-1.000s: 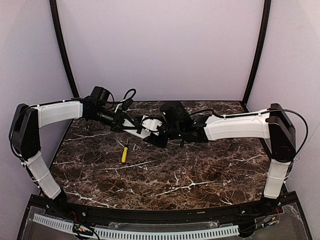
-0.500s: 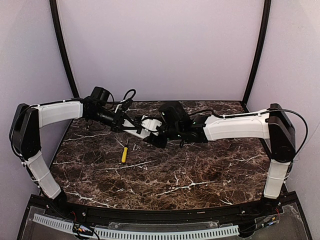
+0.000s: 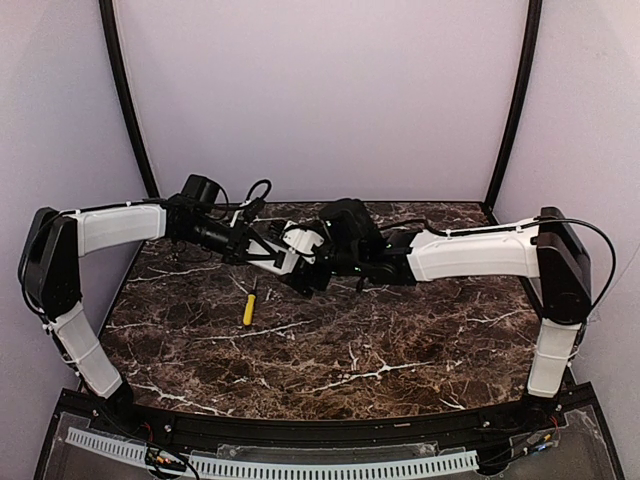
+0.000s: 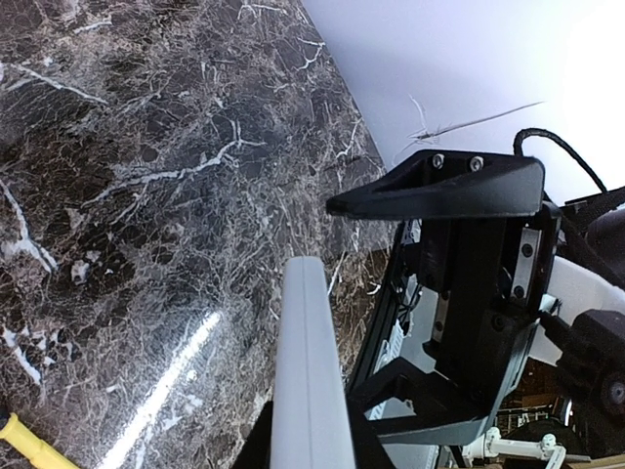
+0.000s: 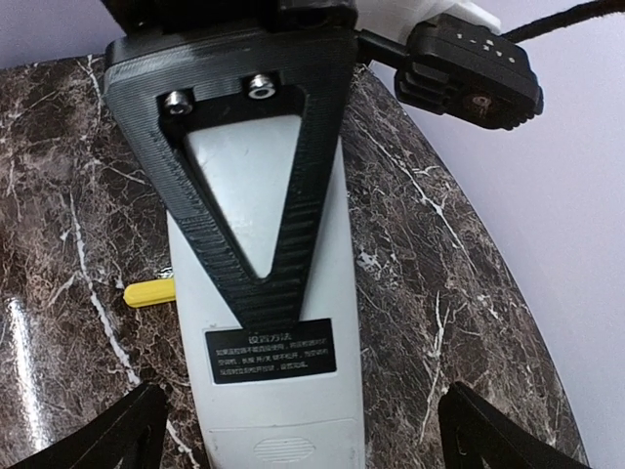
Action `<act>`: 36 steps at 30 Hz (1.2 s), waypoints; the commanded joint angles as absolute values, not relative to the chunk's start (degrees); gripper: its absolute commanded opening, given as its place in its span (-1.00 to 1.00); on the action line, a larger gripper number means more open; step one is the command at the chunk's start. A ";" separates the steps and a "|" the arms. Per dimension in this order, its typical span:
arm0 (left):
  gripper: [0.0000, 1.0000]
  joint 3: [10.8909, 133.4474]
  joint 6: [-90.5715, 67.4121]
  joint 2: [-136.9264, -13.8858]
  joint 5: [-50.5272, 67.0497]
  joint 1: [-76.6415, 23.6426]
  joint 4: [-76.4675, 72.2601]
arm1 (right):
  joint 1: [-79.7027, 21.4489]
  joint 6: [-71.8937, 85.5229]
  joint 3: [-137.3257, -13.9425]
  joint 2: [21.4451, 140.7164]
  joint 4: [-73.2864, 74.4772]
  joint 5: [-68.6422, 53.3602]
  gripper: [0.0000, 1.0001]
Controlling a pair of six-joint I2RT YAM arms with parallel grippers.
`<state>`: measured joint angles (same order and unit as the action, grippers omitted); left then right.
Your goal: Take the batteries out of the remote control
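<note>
The right gripper (image 5: 303, 430) stood wide apart, its fingers on either side of the near end of the remote control (image 5: 283, 401) without touching it. That end, with its ridged lid, was cut off by the view's edge, and the batteries were out of sight. Farther on, the left gripper (image 4: 308, 445) was clamped on the remote, holding it above the table (image 3: 400, 340). Beyond and below, a screwdriver (image 5: 148, 291) showed only part of its yellow handle.

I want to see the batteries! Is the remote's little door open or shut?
Shut. On the back of the remote control, the battery cover sits flush below the black label, with the inside hidden.
</note>
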<state>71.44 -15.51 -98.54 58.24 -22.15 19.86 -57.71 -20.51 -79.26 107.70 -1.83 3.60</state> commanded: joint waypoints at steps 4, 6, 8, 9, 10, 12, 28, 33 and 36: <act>-0.99 68.31 -16.59 -94.44 55.44 -22.55 14.40 | -55.85 -17.97 -77.18 104.69 -3.37 0.34 0.97; -0.99 68.15 -17.00 -94.52 54.87 -22.51 13.76 | -55.23 -16.71 -76.20 103.53 -3.17 -1.97 0.97; -0.99 67.87 -17.90 -94.63 54.70 -22.50 12.39 | -54.51 -15.35 -74.98 101.84 -3.16 -3.99 0.97; -0.99 67.61 -19.02 -94.70 54.73 -22.50 10.85 | -54.09 -14.51 -74.37 101.08 -3.19 -4.76 0.97; -0.99 67.51 -19.66 -94.76 54.79 -22.50 10.13 | -53.60 -13.75 -73.79 100.28 -3.17 -5.55 0.97; -0.99 67.77 -21.30 -95.30 54.54 -22.50 8.76 | -52.51 -12.13 -72.69 98.76 -3.08 -7.58 0.98; -0.99 63.74 -43.96 -100.89 61.25 -22.50 -21.94 | -33.56 19.77 -65.80 90.79 -2.54 -29.69 0.97; -0.99 63.84 -48.05 -102.30 60.03 -22.50 -26.68 | -29.49 27.07 -65.17 90.69 -3.31 -36.27 0.97; -0.99 62.32 -56.73 -103.96 60.80 -22.51 -38.68 | -26.88 32.59 -63.99 90.63 -6.55 -41.44 0.97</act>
